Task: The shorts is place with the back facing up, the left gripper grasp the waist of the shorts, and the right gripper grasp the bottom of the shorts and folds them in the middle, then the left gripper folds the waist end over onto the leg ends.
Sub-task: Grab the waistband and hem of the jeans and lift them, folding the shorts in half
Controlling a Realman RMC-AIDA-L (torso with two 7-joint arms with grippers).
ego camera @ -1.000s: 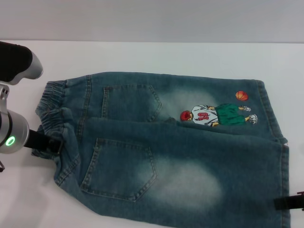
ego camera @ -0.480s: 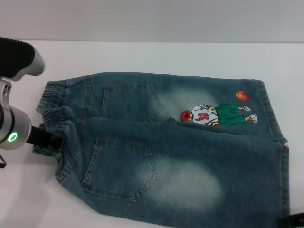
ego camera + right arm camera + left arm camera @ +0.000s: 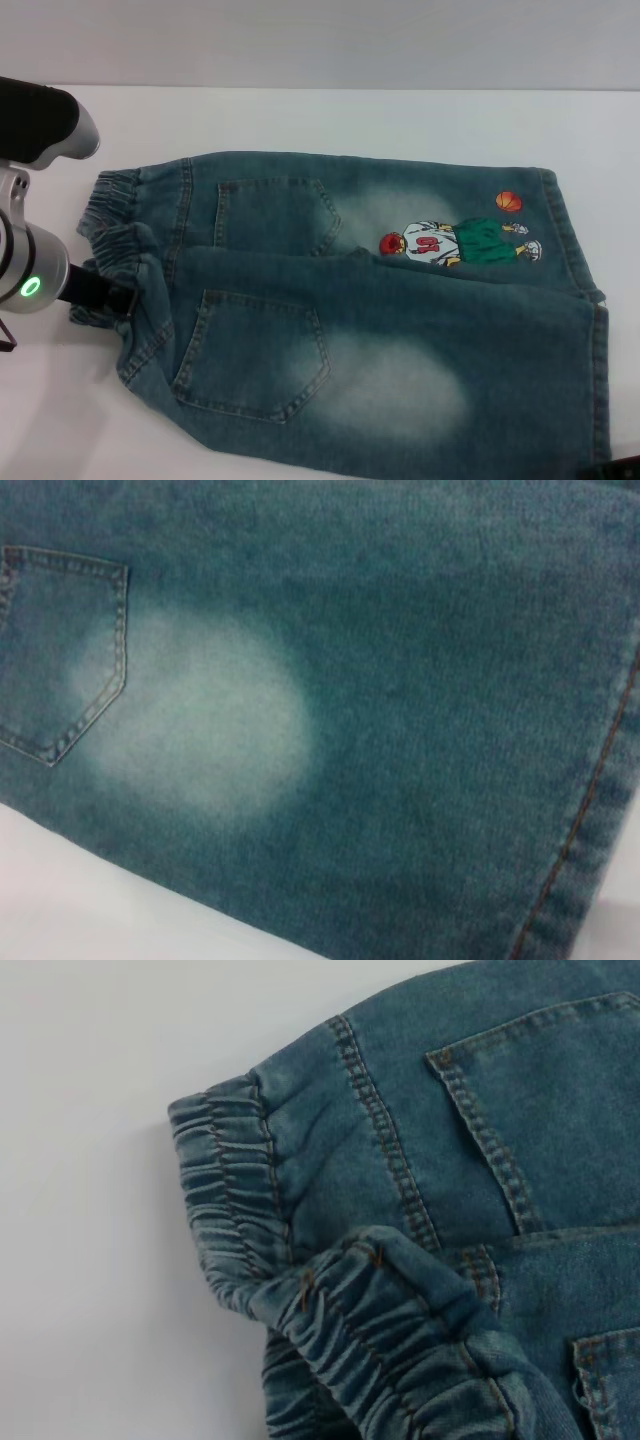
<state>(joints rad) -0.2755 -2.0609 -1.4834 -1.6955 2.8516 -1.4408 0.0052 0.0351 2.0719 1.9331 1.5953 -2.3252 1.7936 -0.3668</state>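
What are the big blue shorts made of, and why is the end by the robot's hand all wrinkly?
The shorts look like soft denim: blue woven cloth with pale faded patches and brown stitching. The waist looks like the same denim gathered over elastic, judging by its many small pleats. The left gripper sits at that band.

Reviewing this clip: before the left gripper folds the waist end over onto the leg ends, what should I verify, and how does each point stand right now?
1. Shorts already folded along the middle, back pockets up: ok.
2. Left gripper at the waist: ok.
3. Left gripper closed on the waist fabric: ok; the fingers are buried in the gathers.
4. Leg ends lying flat as a landing spot: ok as far as visible.
5. Right gripper clear of the fold path: cannot tell; only a sliver shows at the near corner by the hem.
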